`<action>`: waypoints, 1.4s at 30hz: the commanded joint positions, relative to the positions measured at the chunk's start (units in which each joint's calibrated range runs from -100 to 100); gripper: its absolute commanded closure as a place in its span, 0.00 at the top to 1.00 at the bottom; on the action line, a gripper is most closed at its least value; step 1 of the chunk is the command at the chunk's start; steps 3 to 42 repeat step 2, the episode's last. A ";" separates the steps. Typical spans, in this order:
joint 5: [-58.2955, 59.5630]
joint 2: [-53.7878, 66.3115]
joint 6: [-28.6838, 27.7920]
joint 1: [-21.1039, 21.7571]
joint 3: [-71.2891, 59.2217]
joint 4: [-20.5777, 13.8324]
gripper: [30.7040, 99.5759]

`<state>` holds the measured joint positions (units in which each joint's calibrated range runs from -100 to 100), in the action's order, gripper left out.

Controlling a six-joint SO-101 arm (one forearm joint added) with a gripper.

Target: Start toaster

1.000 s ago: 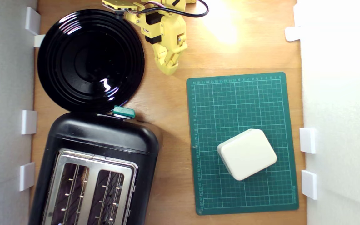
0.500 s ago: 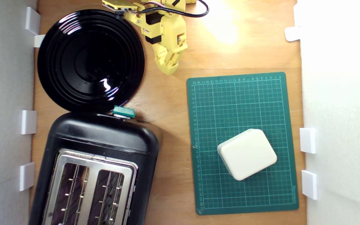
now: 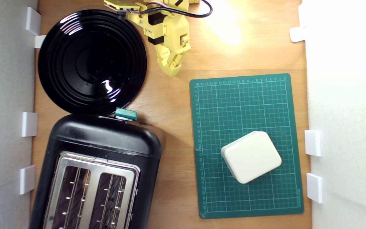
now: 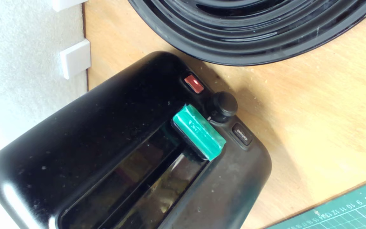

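Toaster (image 3: 105, 149): glossy black, rounded corners, silver top plate with two slots, both showing bare wire guides; set at lower part of exterior view's left, tilted slightly, partly cut by the frame edge. Teal-green lever (image 3: 126, 113) on the end face nearest the plate; in wrist view (image 4: 199, 132) seated at one end of its vertical track. Beside lever: red indicator (image 4: 194, 83), round black knob (image 4: 221, 105), small rectangular button (image 4: 242, 135).

Plate (image 3: 92, 62): round, black, ridged, glossy; upper part of exterior view's left, rim just beside toaster's lever end, contact cannot be told.

Cutting mat (image 3: 246, 111): green, gridded, flat on the surface (image 3: 170, 111) at exterior view's right, well apart from toaster.

Box (image 3: 251, 156): cream-white, rounded corners, lying turned at an angle on lower half of mat.

End effector (image 3: 171, 68): yellow, at top centre of exterior view, between plate and mat, tips pointing down toward the wood; fingers drawn together, grasping nothing; well apart from lever.

Brackets (image 3: 29, 124): white, spaced along side walls.
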<state>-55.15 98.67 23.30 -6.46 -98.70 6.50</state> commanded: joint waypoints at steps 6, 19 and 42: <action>-0.65 0.25 -0.05 0.03 -0.12 0.35 0.01; -0.65 0.25 -0.05 0.03 -0.12 0.35 0.01; -0.65 0.25 -0.05 0.03 -0.12 0.35 0.01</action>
